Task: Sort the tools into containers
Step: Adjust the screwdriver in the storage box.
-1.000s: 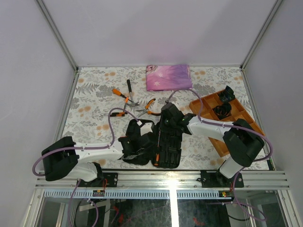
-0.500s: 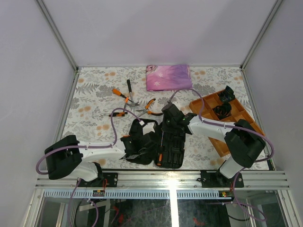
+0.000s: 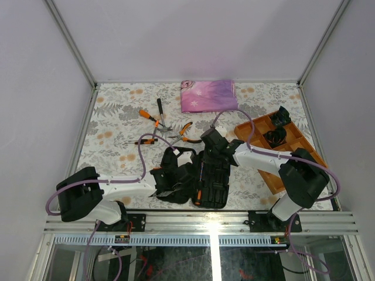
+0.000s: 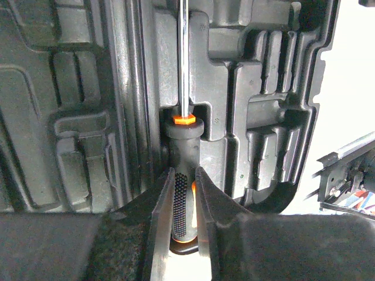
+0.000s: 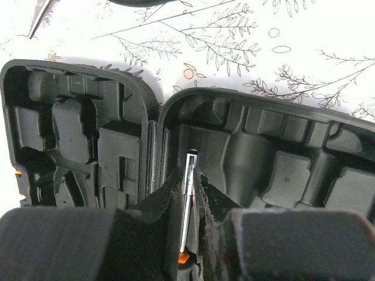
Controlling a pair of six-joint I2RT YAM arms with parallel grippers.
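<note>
Left claw (image 4: 183, 178) pinches screwdriver (image 4: 184, 137) handle, right claw (image 5: 190, 171) its shaft, within tight case (image 4: 266, 88) slot.

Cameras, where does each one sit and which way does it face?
Top external: above and behind the arms, looking down on the table; both arms show.
Left wrist: looks into the tool case; left gripper clamps the screwdriver handle.
Right wrist: looks into the tool case; right gripper pinches the shaft.
Both wrist views share that screwdriver.
</note>
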